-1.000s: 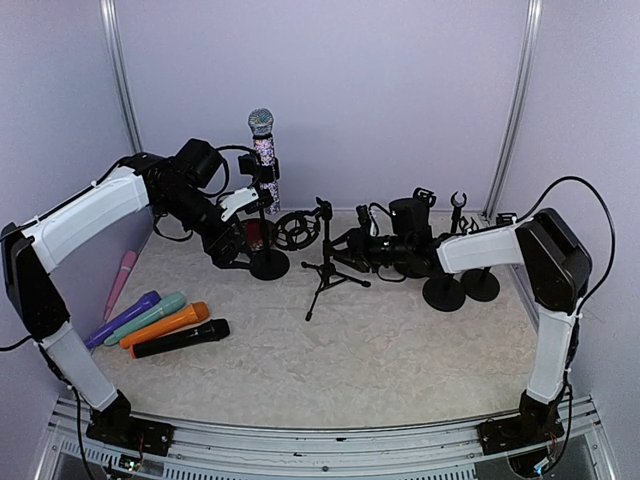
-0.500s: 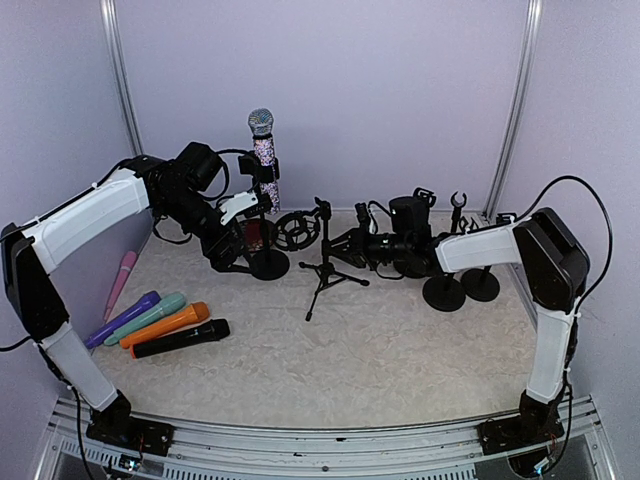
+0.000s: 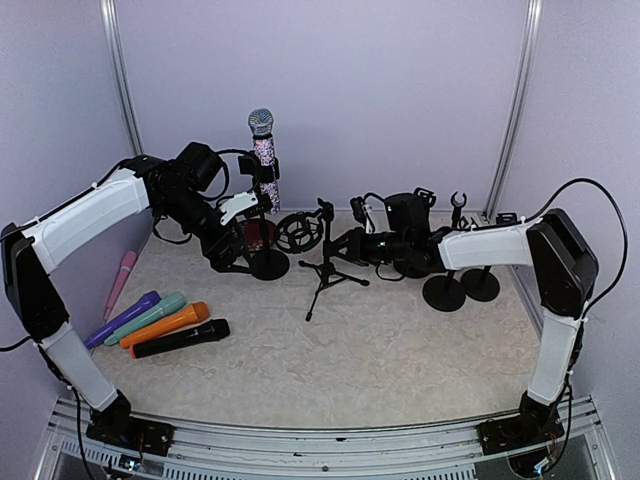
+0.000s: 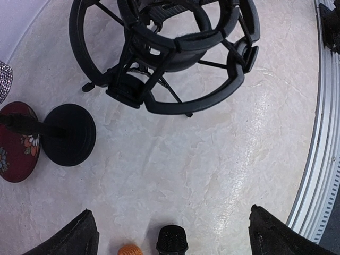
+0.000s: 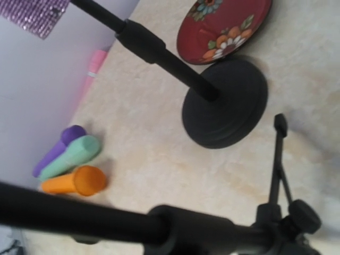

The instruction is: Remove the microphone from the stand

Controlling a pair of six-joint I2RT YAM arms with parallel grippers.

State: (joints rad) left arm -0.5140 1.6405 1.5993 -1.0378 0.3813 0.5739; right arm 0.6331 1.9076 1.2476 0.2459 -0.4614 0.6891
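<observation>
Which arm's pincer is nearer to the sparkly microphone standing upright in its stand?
Left. The left pincer sits low beside the microphone stand, below the sparkly microphone. The right pincer is at the tripod stand, farther to the right.

In the right wrist view the tripod stand's pole [image 5: 79,215] is a blurred dark bar along the bottom edge. No fingers show there, so whether the right gripper [image 3: 345,246] clamps it cannot be told. From above, that gripper is too small and dark to settle it.

The sparkly microphone [image 5: 34,13], above the round stand base [image 5: 226,103], is cut off by the top edge. So is the red flowered plate [image 5: 223,24] behind that base.

In the left wrist view the bottom edge crops the fingertips [image 4: 79,236] of the left gripper [image 4: 178,237]. It also crops the orange microphone [image 4: 130,249] and the black microphone [image 4: 171,241] in front of the base. The shock mount [image 4: 164,58] runs off the top.
</observation>
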